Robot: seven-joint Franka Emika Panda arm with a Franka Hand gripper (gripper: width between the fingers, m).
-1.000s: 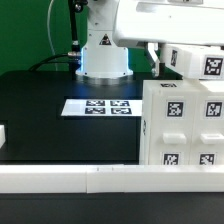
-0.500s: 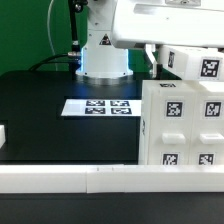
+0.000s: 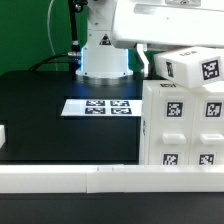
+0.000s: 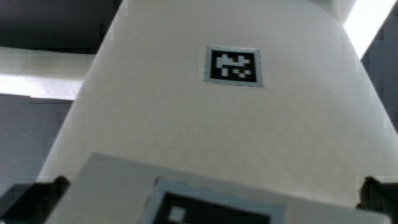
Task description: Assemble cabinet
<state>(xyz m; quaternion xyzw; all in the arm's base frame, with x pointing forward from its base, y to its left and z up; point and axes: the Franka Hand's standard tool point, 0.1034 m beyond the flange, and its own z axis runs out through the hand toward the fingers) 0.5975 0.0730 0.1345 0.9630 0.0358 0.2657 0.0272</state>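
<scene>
The cabinet is a large white boxy case with several square tags, standing at the exterior view's right. On its top, a smaller white tagged block sits tilted in my open gripper, with one finger showing below the white hand and the other hidden behind the block. In the wrist view the gripper has dark fingertips on either side of the block, and is wide open. Under it lies the cabinet's white face with one tag.
The marker board lies on the black table in front of the arm's white base. A long white rail runs along the front edge. A small white block sits at the exterior view's left edge.
The smaller block has shifted toward the exterior view's left and a little lower over the cabinet top, and its tag looks about the same size. The cabinet has not moved.
</scene>
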